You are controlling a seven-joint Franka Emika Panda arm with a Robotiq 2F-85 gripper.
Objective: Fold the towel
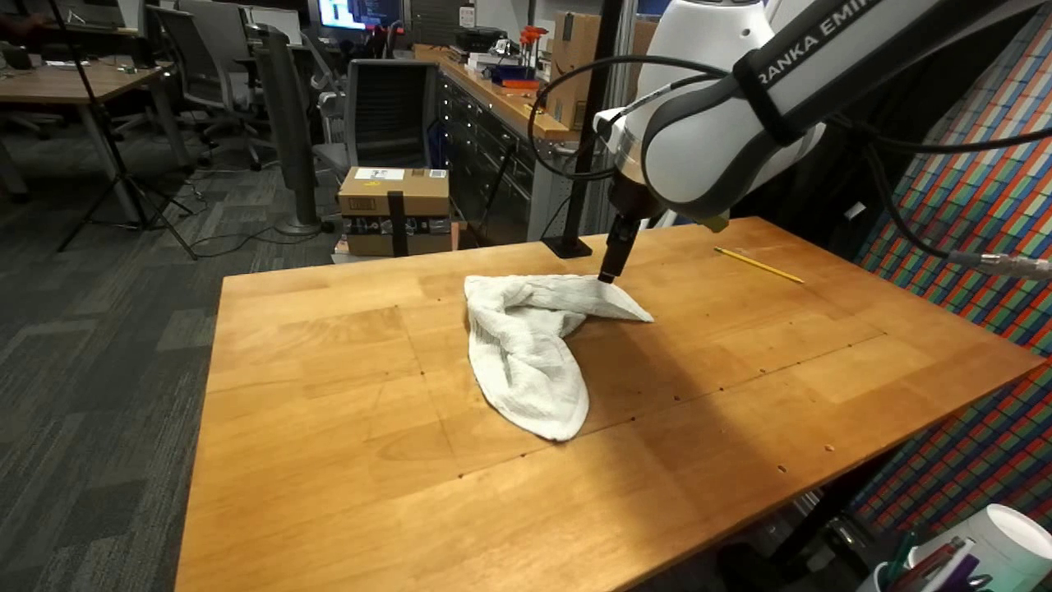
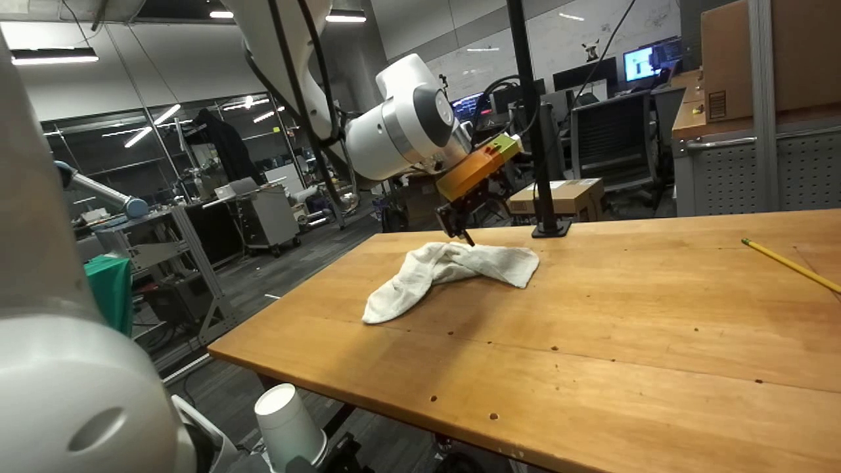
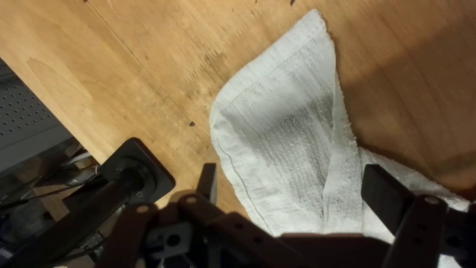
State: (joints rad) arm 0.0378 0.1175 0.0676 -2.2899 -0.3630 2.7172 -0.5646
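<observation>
In an exterior view we read the pale capitals "RANKA EMI" along the white-and-black robot arm [image 1: 863, 57], with a black strap [image 1: 764, 99] just beside the R. Beyond the orange-brown wooden tabletop [image 1: 329, 427], a brown cardboard box [image 1: 374, 196] bears a white label [image 1: 379, 174] and dark print, too small for us to make out.

The plain off-white fabric towel [image 1: 526, 362] lies rumpled on that tabletop, bent into two arms: one tapers to a point on the side of the slim yellow pencil [image 1: 760, 265], the other ends in a rounded lobe. In the wrist view we see its stitched hem curve up to a pointed corner.

At the towel, the black two-fingered gripper [image 3: 288, 180] has its jaws spread wide, one finger over wood just outside the hem, the other over the cloth. Whether a fingertip touches the fabric we cannot tell.

We find the towel nearer the edge where the black upright post [image 2: 531, 118] stands on its square black base [image 3: 154, 171] than the opposite edge. A strip of wood lies between base and hem; a broad stretch runs from the towel to that opposite edge.
</observation>
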